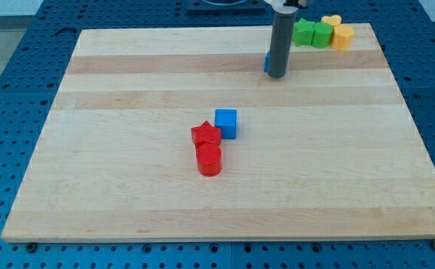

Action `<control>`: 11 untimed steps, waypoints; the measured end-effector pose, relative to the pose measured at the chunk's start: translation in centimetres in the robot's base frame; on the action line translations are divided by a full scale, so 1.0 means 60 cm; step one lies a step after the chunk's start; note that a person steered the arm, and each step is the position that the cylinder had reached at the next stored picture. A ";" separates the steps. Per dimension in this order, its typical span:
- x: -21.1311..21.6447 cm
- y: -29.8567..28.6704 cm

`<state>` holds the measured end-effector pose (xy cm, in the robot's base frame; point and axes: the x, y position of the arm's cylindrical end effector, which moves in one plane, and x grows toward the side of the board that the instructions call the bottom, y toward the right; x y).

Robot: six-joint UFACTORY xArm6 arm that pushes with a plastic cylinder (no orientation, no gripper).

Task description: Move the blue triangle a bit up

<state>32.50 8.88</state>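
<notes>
- Near: the red cylinder (209, 160), red star (205, 135) and blue cube (226, 123) sit mid-worktop (128, 187), well clear.
- Farther: my tip (276, 75) touches the blue triangle (266, 63), mostly hidden at the rod's left; its pointing and long axis can't be told.
- No pincer here.
- Get below it, push gently up.
- Far: green and yellow blocks (322, 33).

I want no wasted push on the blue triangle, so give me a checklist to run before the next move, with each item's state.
1. My tip visible on the board: ok.
2. Blue triangle located: ok, a blue sliver at the rod's left edge, mostly hidden.
3. Tip below the triangle for an upward push: cannot tell.
4. Path toward the view's top free of blocks: ok.
5. Green blocks and yellow blocks apart from the tip: ok.
</notes>
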 end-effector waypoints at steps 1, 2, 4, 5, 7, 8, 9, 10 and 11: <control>-0.020 0.005; -0.046 0.029; -0.015 0.052; 0.037 -0.010; -0.015 -0.082; -0.037 -0.068; -0.056 -0.030; -0.065 0.010; -0.065 0.013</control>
